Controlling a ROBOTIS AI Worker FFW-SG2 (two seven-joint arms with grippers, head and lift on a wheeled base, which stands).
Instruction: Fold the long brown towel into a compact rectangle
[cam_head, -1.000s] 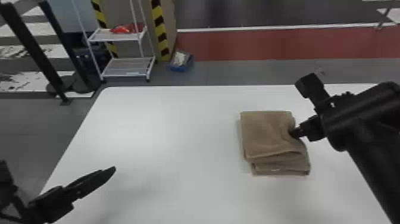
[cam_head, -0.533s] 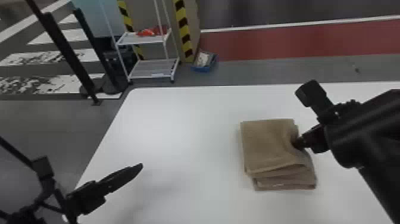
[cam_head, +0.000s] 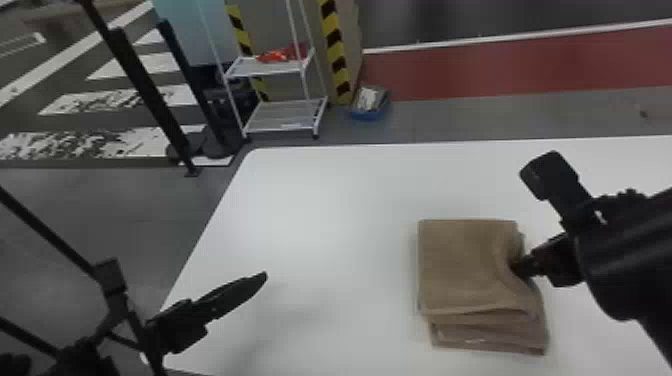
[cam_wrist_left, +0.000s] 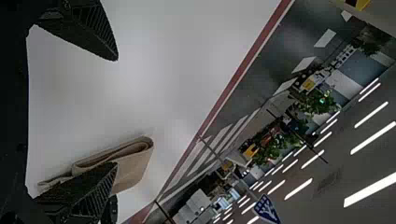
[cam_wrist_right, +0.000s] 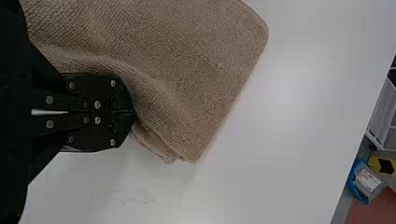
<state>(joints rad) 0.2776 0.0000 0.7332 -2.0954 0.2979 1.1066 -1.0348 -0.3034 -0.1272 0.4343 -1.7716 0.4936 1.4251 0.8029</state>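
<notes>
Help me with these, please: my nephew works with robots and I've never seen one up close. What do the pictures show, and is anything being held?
This is a robot with two black arms, each ending in a two-fingered gripper. The head view looks forward and down from its head; the other two come from cameras on its wrists and appear turned sideways.

On the white table lies a brown towel, folded into a layered stack. The left gripper is open and empty, off to the towel's left. The right gripper is closed at the towel's right edge, where the cloth bulges; I can't tell whether any is pinched. Behind the table stands a white shelf.
</notes>
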